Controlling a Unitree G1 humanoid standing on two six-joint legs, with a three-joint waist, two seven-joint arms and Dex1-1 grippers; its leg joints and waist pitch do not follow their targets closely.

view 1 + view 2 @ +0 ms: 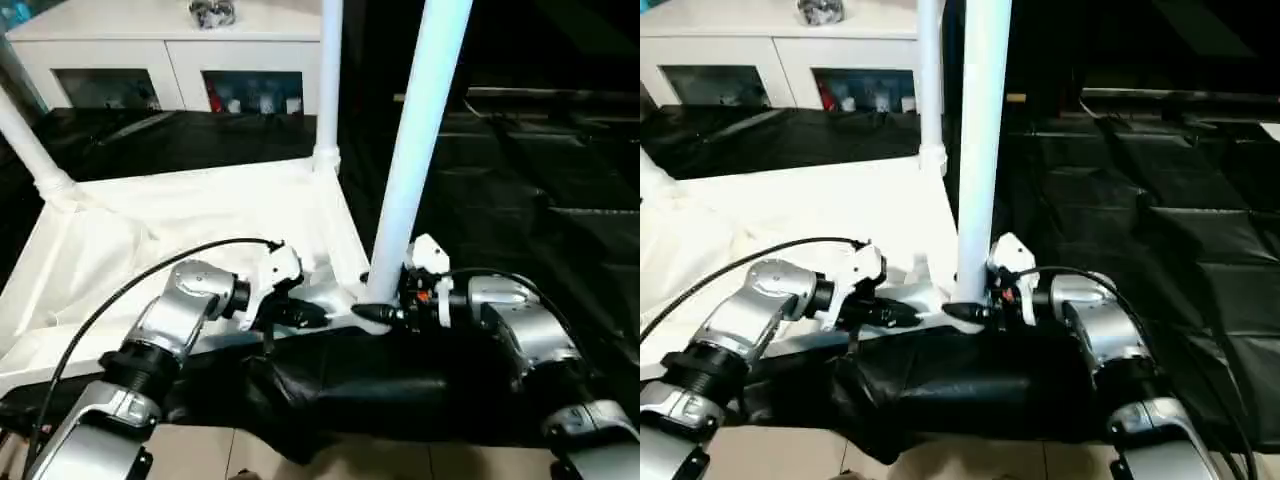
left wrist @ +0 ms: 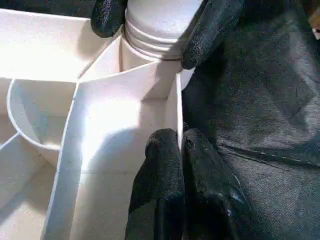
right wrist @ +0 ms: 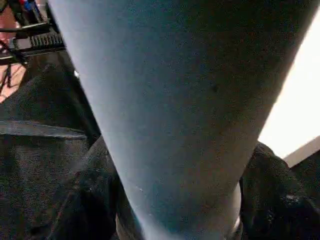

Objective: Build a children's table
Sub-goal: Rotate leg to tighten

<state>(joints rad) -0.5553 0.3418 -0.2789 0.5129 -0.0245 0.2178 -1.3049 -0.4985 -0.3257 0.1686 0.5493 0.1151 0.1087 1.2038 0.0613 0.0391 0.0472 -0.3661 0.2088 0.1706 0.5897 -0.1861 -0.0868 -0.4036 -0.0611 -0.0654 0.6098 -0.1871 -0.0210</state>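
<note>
left claw [image 2: 181, 145] pinching tabletop [image 1: 200, 215] rim, leg [image 1: 415, 150] upright

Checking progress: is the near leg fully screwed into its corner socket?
Not fully: the near leg stands upright in the socket, but thread rings remain exposed above it.

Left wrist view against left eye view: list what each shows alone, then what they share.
Left wrist alone: the near leg's threaded end seated in the tabletop's corner socket, and the left gripper shut on the tabletop rim.
Left eye alone: two far legs, the white cabinet, both forearms.
Shared: the near leg, the tabletop's ribbed underside, the right gripper around the leg's base.
</note>
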